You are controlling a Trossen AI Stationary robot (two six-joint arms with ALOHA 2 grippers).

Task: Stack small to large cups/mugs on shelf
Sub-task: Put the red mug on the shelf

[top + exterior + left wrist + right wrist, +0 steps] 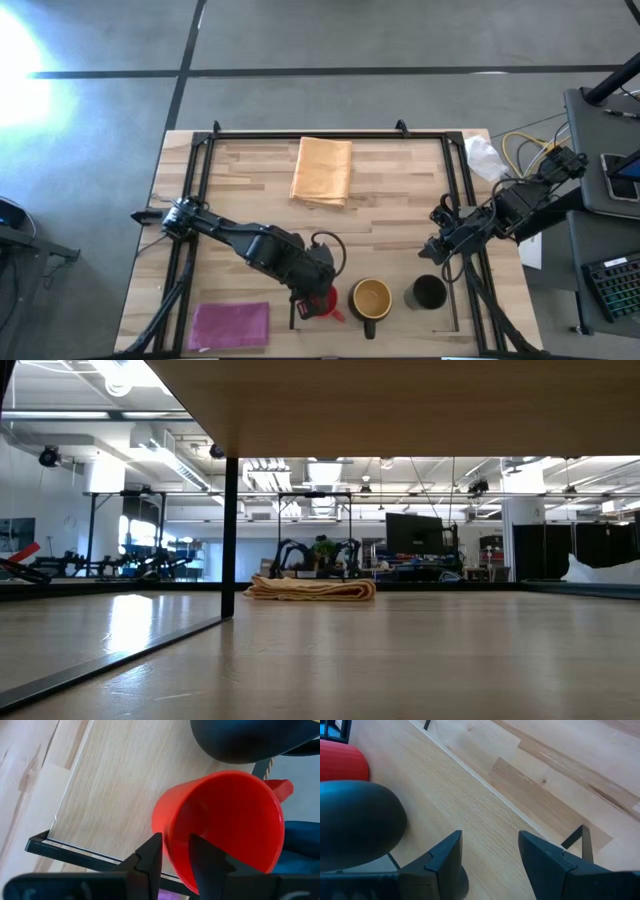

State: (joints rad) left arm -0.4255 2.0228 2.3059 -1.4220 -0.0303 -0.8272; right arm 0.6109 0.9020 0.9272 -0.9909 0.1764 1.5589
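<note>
The left arm stretches low across the table, its left gripper (175,857) pinching the small pink-red plastic mug's (225,820) rim between nearly closed fingers on the pale-wood shelf (110,795). The right gripper (490,852) hovers with fingers spread, empty.

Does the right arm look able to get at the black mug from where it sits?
Probably yes: the right end effector is open just beside the black mug, nothing between them.
</note>
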